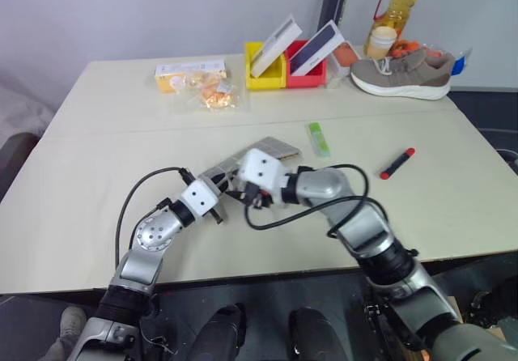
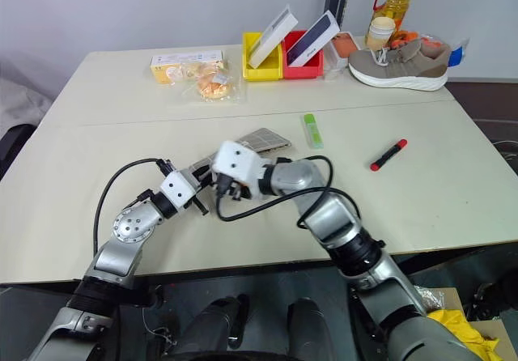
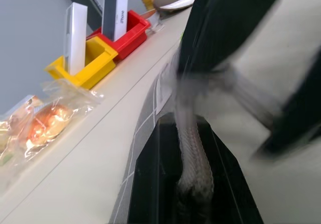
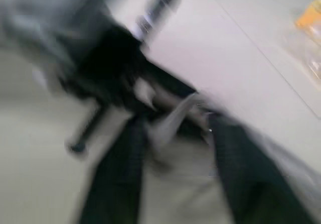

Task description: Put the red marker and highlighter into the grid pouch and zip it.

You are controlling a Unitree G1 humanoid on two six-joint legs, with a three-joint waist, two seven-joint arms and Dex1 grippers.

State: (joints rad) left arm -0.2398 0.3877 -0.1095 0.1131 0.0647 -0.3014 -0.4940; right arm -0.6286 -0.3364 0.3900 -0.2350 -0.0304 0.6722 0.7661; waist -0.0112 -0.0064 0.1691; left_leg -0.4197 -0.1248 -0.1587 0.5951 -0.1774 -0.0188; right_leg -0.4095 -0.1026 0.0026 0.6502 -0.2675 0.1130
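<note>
Left wrist view: left tool (image 3: 193, 184) clenched on the grid pouch's (image 1: 271, 147) cord over the tabletop's middle, steadying it; right tool (image 4: 170, 148) released alongside; highlighter (image 1: 319, 139) and red marker (image 1: 397, 163) unpacked mid-tabletop.

Table (image 1: 97, 239) beige, w/ seam across the middle. Far edge: yellow bin (image 1: 267, 74) touching red bin (image 1: 312, 76), each w/ a tilted flat box inside. Left of bins: clear snack bag (image 1: 212, 94), yellow carton (image 1: 190, 71) behind it. Far right: grey sneaker (image 1: 402, 74), oil bottle (image 1: 392, 9) behind.
</note>
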